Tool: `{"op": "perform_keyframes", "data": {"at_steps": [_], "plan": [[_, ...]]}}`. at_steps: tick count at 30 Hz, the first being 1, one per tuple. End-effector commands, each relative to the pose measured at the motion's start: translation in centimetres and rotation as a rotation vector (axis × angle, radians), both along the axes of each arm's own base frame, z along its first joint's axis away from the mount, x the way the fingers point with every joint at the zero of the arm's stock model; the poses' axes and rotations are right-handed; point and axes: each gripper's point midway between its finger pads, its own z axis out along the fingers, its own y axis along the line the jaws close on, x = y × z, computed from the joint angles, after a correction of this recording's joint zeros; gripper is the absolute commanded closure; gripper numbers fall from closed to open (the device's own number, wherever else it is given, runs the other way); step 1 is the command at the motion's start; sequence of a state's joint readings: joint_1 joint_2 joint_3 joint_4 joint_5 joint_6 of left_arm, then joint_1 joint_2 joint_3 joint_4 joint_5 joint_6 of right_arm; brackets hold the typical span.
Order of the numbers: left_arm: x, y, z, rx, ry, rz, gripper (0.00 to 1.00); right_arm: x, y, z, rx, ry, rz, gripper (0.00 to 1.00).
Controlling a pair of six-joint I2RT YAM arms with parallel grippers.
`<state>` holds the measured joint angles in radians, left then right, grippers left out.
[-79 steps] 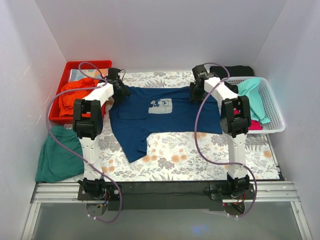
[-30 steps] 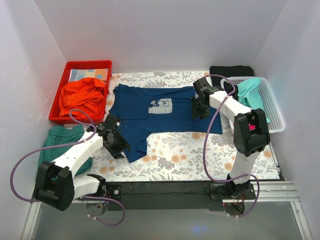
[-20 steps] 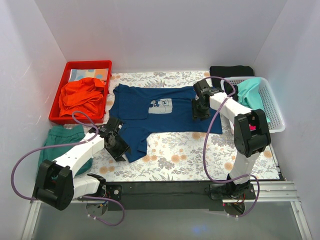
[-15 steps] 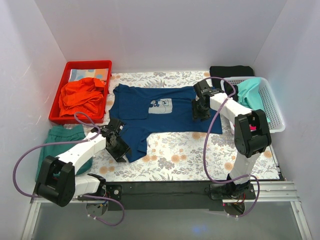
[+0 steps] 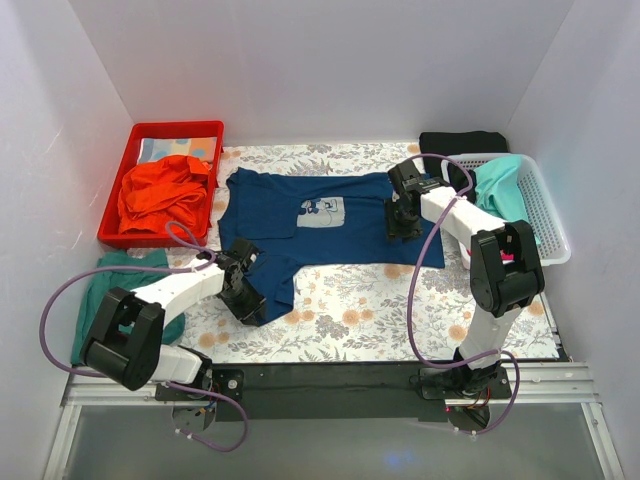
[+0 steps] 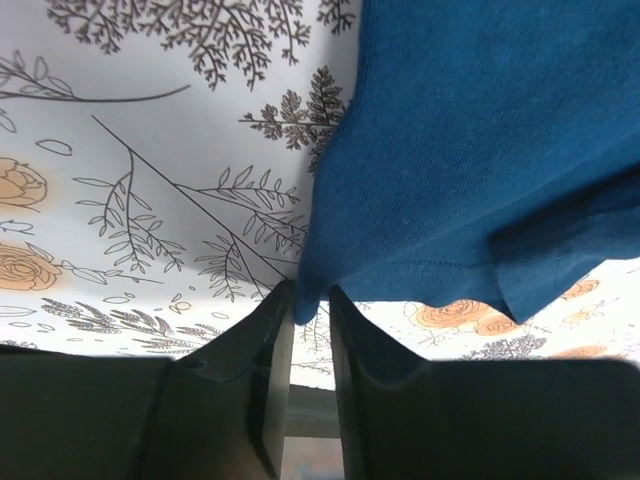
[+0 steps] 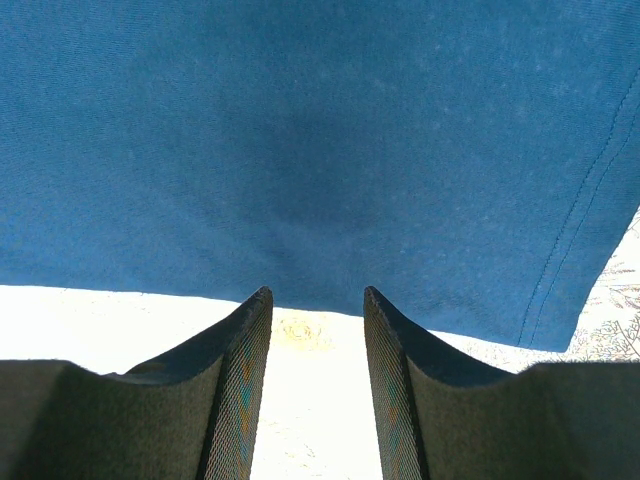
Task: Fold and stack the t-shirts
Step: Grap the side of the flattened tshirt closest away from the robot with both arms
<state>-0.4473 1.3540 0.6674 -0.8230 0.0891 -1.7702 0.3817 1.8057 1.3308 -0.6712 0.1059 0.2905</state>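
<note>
The navy blue t-shirt [image 5: 350, 238] lies spread on the flowered table, with its white chest mark [image 5: 322, 210] face up. My left gripper [image 5: 246, 291] is at the shirt's near-left corner. In the left wrist view its jaws [image 6: 311, 300] are pinched on that corner of the navy cloth [image 6: 480, 150]. My right gripper [image 5: 403, 222] hovers over the shirt's right part. In the right wrist view it [image 7: 317, 300] is open and empty, with its tips at the edge of the navy cloth [image 7: 320, 130].
A red tray [image 5: 112, 238] at the back left holds an orange-red shirt [image 5: 160, 195]. A green shirt [image 5: 105, 315] lies at the near left. A white basket [image 5: 545, 215] at the right holds a turquoise shirt [image 5: 500, 190]. A black shirt [image 5: 462, 142] lies behind the basket.
My left gripper has come from the shirt's far-left collar to its near-left corner and closed on it. My right gripper has moved a little nearer along the shirt's right part.
</note>
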Motion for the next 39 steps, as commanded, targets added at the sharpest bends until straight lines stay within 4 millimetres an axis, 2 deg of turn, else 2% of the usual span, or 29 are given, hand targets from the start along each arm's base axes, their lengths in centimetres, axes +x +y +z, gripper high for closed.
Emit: {"op": "perform_keyframes", "data": {"at_steps": [1,2,3,6,7,9,10,11,13,15,20,29,35,39], "plan": [[1.2,0.4,0.5,0.044,-0.038,0.004,0.85,0.5,-0.2,1.6,0.012,-0.057,-0.015,0.53],[1.3,0.6,0.6,0.054,-0.040,0.004,0.89,0.4,-0.2,1.6,0.011,-0.058,-0.015,0.53],[1.5,0.7,0.7,0.063,-0.046,0.000,0.98,0.3,-0.3,1.7,0.009,-0.058,-0.016,0.53],[3.3,1.4,2.3,0.118,-0.117,-0.001,1.00,0.2,-0.7,2.0,-0.003,-0.070,-0.024,0.53],[4.7,1.5,3.7,0.137,-0.162,0.007,1.00,0.1,-0.9,2.1,-0.007,-0.073,-0.028,0.53],[5.4,2.3,5.9,0.186,-0.201,0.026,1.00,-0.5,-1.4,2.5,-0.021,-0.082,-0.039,0.53],[7.2,2.9,8.1,0.224,-0.279,0.047,1.00,-0.8,-1.7,2.5,-0.027,-0.082,-0.049,0.52],[7.1,3.5,9.0,0.255,-0.281,0.055,1.00,-1.1,-2.0,2.5,-0.036,-0.084,-0.057,0.52],[8.1,4.5,11.2,0.304,-0.340,0.083,1.00,-1.9,-3.1,2.3,-0.062,-0.085,-0.084,0.51],[8.8,4.8,13.2,0.311,-0.380,0.092,1.00,-2.5,-4.0,2.1,-0.061,-0.075,-0.128,0.50],[8.6,5.3,14.2,0.324,-0.394,0.114,1.00,-4.0,-5.8,0.8,-0.077,-0.033,-0.190,0.50],[5.8,9.7,16.6,0.469,-0.422,0.221,1.00,-5.7,-8.1,-1.7,-0.129,0.032,-0.283,0.48],[4.9,9.2,15.2,0.435,-0.388,0.209,1.00,-5.4,-9.3,-1.9,-0.145,0.034,-0.321,0.46],[4.6,8.9,14.6,0.413,-0.384,0.203,1.00,-6.6,-9.0,-3.1,-0.124,0.074,-0.319,0.46]]}}
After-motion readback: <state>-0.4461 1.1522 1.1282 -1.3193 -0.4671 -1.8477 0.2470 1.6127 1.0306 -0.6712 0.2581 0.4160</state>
